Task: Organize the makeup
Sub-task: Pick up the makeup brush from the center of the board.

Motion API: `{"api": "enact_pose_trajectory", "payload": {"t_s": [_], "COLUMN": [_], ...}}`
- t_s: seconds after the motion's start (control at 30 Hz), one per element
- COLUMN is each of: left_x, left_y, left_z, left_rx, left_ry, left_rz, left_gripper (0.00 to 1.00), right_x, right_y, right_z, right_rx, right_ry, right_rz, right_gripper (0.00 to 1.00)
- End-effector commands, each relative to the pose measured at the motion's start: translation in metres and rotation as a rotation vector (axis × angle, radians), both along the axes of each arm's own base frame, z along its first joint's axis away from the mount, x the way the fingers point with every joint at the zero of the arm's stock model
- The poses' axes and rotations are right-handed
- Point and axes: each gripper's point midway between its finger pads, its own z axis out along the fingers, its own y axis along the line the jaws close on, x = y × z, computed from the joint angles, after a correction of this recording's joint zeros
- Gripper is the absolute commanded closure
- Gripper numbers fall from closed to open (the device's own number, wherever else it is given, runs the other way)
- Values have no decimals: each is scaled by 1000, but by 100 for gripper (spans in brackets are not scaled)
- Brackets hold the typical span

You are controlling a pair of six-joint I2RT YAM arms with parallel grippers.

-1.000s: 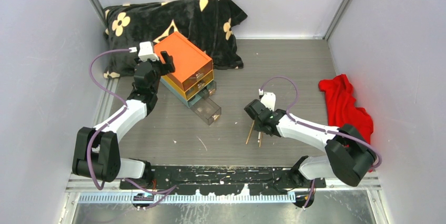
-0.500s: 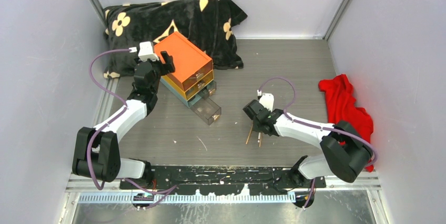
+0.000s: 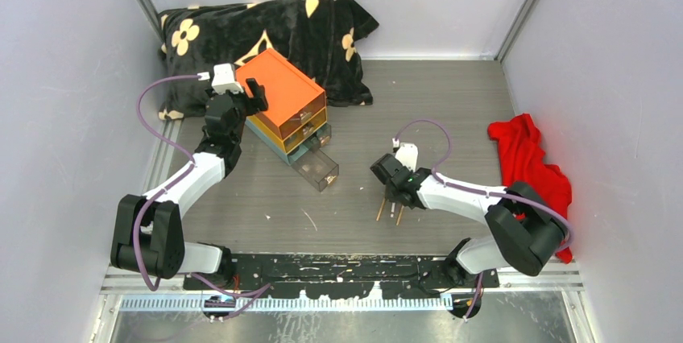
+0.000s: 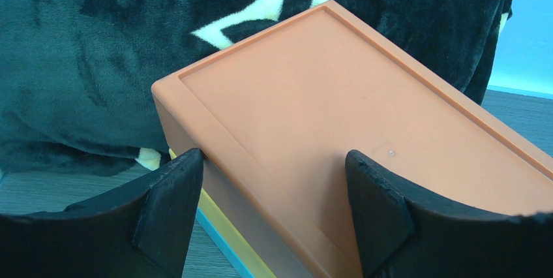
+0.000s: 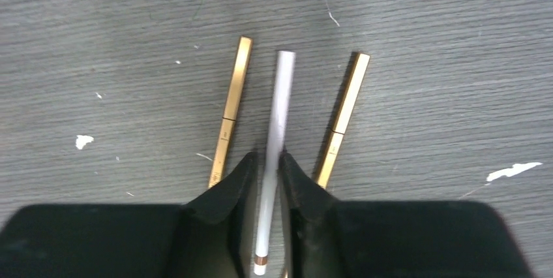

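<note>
- The right gripper (image 5: 267, 160) has crept a little toward the near-left since a second ago, with its elbow swinging inward. It now sits low over three thin makeup sticks lying side by side on the worktop (image 3: 451, 109)
- Its jaws have narrowed slightly and now pinch the pale stick (image 5: 279, 115) near its middle. The fingertips (image 5: 242, 177) hug it on both sides
- The left gold stick (image 5: 231, 105) and the right gold stick (image 5: 344, 111) lie just outside the jaws and fan away from the pale one. They look free of the grip
- In the top view all three sticks now show separately below the right gripper, where only two could be told apart before
- The left gripper (image 4: 274, 160) has not moved. Its jaws stand wide apart over a corner of the orange-topped drawer box (image 3: 282, 89), and I cannot tell whether they press on it
- The box's clear bottom drawer (image 3: 316, 167) stays pulled out toward the right arm, well apart from the sticks
- My reading is that the pick of the pale stick is just being secured. The open drawer is the likely place for it, and the left arm seems to be steadying the box
- The risk is that a lift drags a neighbouring gold stick along, as both lie so close
- No other cosmetics are in sight
</note>
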Motion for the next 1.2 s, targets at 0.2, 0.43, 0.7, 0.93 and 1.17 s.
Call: {"api": "enact_pose_trajectory", "payload": {"t_s": [0.2,0.43,0.7,0.93,1.17], "left_x": [-42,-42,-43,-43,-43], "left_y": [-22,-22,-22,-22,-22], "left_z": [-119,-119,-119,-119,-118], "left_rx": [110,111,110,110,109], "left_ry": [397,398,394,394,392], "left_rz": [-162,-161,-162,-160,-161], "left_gripper": [23,23,23,23,23], "right_x": [-8,14,48,68,73], "right_y": [-13,-1,79,159,207], "right_z": [-18,51,142,155,135], "right_rx": [-69,-44,72,266,391], "right_ry": [43,-84,-143,-163,-101], "right_rz": [-28,13,339,535,620], "right_gripper": [99,99,99,99,99]}}
